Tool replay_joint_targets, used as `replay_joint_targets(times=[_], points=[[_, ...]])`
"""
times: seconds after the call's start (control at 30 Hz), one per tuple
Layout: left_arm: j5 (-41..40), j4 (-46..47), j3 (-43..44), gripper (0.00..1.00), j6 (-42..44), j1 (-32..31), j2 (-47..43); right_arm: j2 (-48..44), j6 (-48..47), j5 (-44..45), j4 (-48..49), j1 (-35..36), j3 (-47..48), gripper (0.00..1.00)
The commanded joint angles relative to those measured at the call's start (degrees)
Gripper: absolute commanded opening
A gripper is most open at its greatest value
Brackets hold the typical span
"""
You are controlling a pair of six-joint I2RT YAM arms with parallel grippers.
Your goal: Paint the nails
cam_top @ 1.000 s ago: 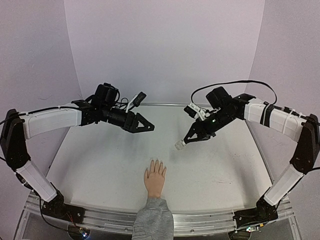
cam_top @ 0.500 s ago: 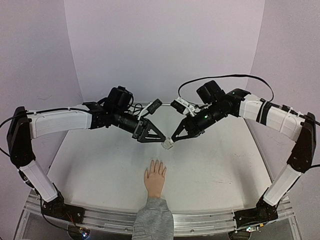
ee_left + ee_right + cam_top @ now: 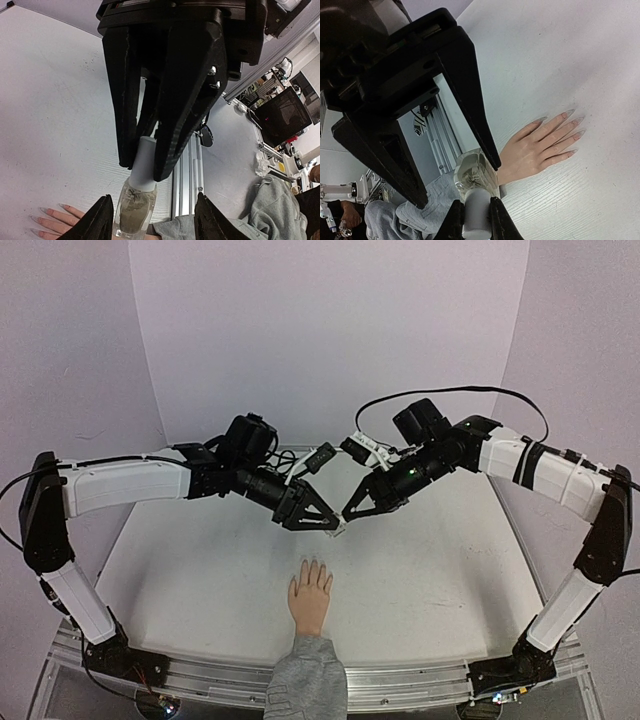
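Above the open middle of the bench (image 3: 180,570), the right fingers (image 3: 498,220) pinch the smooth white cap (image 3: 144,160) of a clear glass bottle (image 3: 134,212). The left fingers (image 3: 100,225) straddle it, spread apart. The pointed pale nails (image 3: 578,121) tip a flesh-coloured hand (image 3: 310,602) lying flat near the front edge.

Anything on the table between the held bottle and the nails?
No. In the top view only bare white table separates the bottle, held by the right gripper, from the nails.
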Motion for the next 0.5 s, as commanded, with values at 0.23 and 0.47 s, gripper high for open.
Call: replay_joint_targets(times=[0.23,0.47], points=[[0.84,0.14,2.17,0.52,1.3,0.11,-0.53,-3.42,-1.13,-2.93,2.6,0.57,0.06,0.0],[-2.06,0.04,1.69,0.58,1.23,0.15,-1.47,-5.14,-0.16,-1.96,5.46,0.67,-2.54,0.0]])
